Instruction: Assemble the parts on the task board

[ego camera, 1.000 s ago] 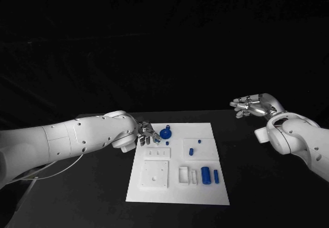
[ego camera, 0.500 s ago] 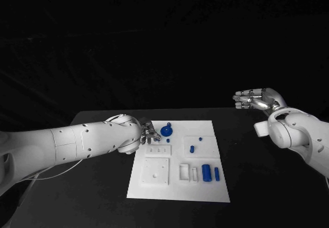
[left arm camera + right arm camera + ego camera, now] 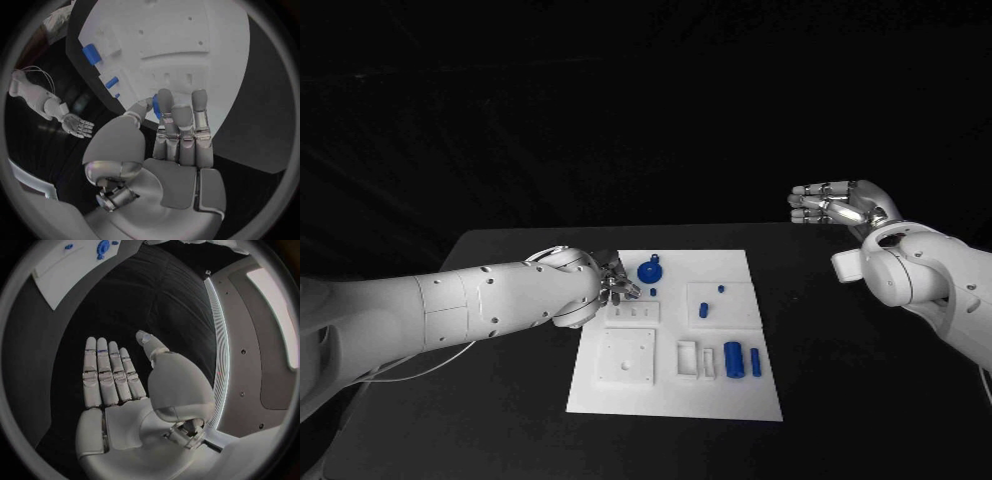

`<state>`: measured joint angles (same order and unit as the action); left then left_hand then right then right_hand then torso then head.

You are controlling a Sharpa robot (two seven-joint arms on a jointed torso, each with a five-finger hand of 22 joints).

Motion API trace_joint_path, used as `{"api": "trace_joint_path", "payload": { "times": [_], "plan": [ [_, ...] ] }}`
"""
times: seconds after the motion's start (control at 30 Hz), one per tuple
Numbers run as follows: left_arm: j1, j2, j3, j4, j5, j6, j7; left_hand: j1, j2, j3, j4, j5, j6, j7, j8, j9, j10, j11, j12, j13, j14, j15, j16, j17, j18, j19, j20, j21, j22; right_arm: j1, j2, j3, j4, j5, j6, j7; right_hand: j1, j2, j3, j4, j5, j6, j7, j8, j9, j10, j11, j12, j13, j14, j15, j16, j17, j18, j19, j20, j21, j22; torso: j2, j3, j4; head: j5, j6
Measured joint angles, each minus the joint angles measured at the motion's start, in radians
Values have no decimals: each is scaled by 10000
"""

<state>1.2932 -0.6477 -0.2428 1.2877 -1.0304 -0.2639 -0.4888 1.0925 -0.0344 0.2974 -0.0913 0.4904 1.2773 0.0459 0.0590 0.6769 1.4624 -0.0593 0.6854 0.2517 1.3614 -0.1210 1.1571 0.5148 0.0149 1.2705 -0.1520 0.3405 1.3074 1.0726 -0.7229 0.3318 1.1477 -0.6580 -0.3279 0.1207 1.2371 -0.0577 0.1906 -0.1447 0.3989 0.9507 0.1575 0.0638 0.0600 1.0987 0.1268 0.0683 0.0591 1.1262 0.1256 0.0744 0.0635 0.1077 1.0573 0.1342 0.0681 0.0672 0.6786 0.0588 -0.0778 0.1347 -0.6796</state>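
The left hand [image 3: 609,285], closed on a small blue part, hovers over the task board [image 3: 672,400], while the right hand [image 3: 831,208] waits raised, open.

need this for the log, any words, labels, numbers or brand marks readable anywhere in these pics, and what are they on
None can be read.
Task board: plain white, no printing visible.
Blue parts: no markings visible.
Left hand and right hand: bare silver, no lettering or logo visible.
White arms and black table: no label or sign visible.
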Motion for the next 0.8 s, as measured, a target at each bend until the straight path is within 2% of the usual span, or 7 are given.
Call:
{"api": "trace_joint_path", "payload": {
  "times": [0.33, 0.8],
  "plan": [
    [-73, 23, 0, -29, -11, 196, -50, 0, 0, -1, -1, -38, -1, -1, 38, -38, 1, -1, 0, -14, 17, 15, 0, 0, -1, 0, 0, 0, 3, 2, 23, 0, -9, 31, 79, 40, 1, 0, -54, 54, 0, 0, 0, 0, 1, 0, 0, 0, 1, 0, 0, 0, 0, 1, 0, 0, 0, 1, -2, 8, -5, 9, -71],
    [-182, 153, 2, -186, 23, 605, -101, -3, 3, -7, -7, 4, -6, -8, 18, -57, 9, -9, 0, -13, 36, 31, 0, 1, -1, 0, 0, 0, 6, 2, 102, 0, -10, 27, 108, 78, 1, 0, -98, 97, 0, -1, 1, 0, 1, 1, 0, 0, 2, -35, 34, 0, 1, -2, -71, -1, -1, 2, -6, 8, -7, -24, -99]
  ]
}}
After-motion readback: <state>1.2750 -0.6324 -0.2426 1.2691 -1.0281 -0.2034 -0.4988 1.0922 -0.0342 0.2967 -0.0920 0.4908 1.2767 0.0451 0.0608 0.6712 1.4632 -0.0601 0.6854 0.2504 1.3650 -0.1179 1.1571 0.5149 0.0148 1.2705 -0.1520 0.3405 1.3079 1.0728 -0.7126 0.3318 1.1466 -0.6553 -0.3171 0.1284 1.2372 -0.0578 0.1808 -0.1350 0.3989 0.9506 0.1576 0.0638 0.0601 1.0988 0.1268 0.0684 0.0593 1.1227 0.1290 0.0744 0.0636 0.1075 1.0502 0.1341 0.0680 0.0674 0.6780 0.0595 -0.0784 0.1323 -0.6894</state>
